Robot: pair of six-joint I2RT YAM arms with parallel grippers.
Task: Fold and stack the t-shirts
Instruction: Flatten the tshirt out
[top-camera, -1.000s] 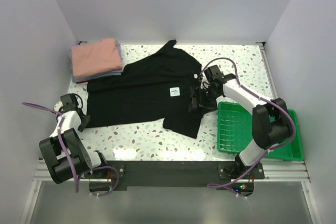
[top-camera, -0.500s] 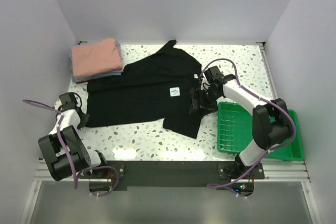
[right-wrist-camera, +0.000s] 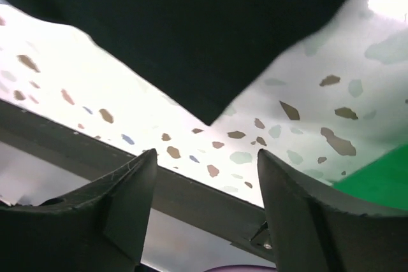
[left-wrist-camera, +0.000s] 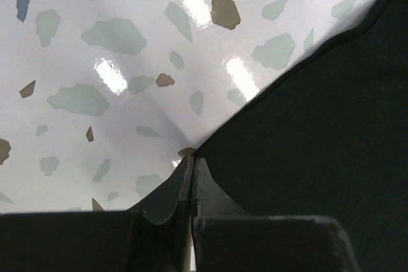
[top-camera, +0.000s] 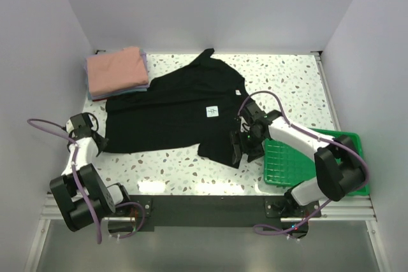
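Note:
The black t-shirt (top-camera: 172, 103) lies spread flat mid-table, its small white tag (top-camera: 213, 112) facing up. My left gripper (top-camera: 97, 146) is at the shirt's near-left corner. In the left wrist view its jaws (left-wrist-camera: 192, 162) are pressed together with the black t-shirt's (left-wrist-camera: 319, 132) hem corner running into the tips. My right gripper (top-camera: 237, 154) hovers at the near-right corner. Its fingers (right-wrist-camera: 127, 195) stand apart and empty, with the cloth's pointed corner (right-wrist-camera: 210, 116) just beyond the gap. Folded t-shirts (top-camera: 116, 71) are stacked at the back left, salmon-pink on top with lavender and bluish edges below.
A green plastic tray (top-camera: 347, 179) sits at the near right, partly under my right arm, and its edge (right-wrist-camera: 379, 186) shows in the right wrist view. The table's dark front rail (right-wrist-camera: 191, 189) runs just below the right fingers. White walls close in three sides.
My left gripper has shut at the shirt's near-left corner. My right gripper has moved from the shirt's right edge down toward its near-right corner and narrowed slightly.

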